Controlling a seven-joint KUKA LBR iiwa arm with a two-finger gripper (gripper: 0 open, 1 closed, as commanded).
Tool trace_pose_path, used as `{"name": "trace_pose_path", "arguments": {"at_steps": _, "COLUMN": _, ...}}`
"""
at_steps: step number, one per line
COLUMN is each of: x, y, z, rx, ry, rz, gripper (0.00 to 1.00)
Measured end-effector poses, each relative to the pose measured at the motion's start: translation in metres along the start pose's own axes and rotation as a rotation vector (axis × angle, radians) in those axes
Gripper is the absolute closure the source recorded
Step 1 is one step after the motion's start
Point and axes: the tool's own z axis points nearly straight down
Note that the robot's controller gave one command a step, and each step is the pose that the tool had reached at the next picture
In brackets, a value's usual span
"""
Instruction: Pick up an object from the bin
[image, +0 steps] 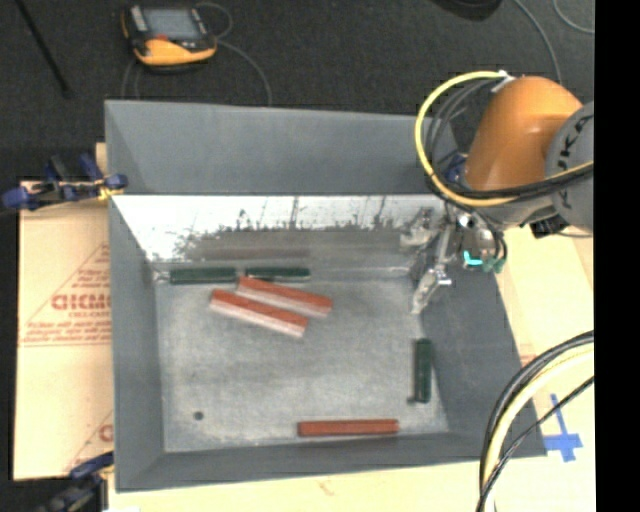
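Grey bin (260, 375), red pair (270, 305) touching left of centre, green strips (205, 276) along far wall, green bar (423, 370) at right, red bar (347, 428) by near wall.

bare grey floor in front of the pair of red bars (270, 305), open up to the front wall of the bin (140, 330) save a small dark speck (197, 416) to the front left. wide open stretch to their right. blocked just behind by two green sticks (205, 276) along the back wall. far right, a dark green stick (423, 370) near the side wall; front right, a lone red bar (347, 428) against the front wall.
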Motion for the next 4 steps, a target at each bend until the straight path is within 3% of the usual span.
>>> {"name": "trace_pose_path", "arguments": {"at_steps": 1, "x": -0.002, "y": 0.000, "z": -0.005, "rx": 0.001, "ry": -0.008, "rz": -0.002, "gripper": 0.00}}
{"name": "trace_pose_path", "arguments": {"at_steps": 2, "x": 0.009, "y": 0.052, "z": 0.033, "rx": 0.001, "ry": -0.011, "rz": 0.040, "gripper": 0.00}}
{"name": "trace_pose_path", "arguments": {"at_steps": 3, "x": 0.000, "y": 0.045, "z": 0.089, "rx": -0.003, "ry": -0.012, "rz": -0.067, "gripper": 0.00}}
{"name": "trace_pose_path", "arguments": {"at_steps": 4, "x": 0.002, "y": 0.039, "z": 0.090, "rx": 0.001, "ry": -0.010, "rz": -0.072, "gripper": 1.00}}
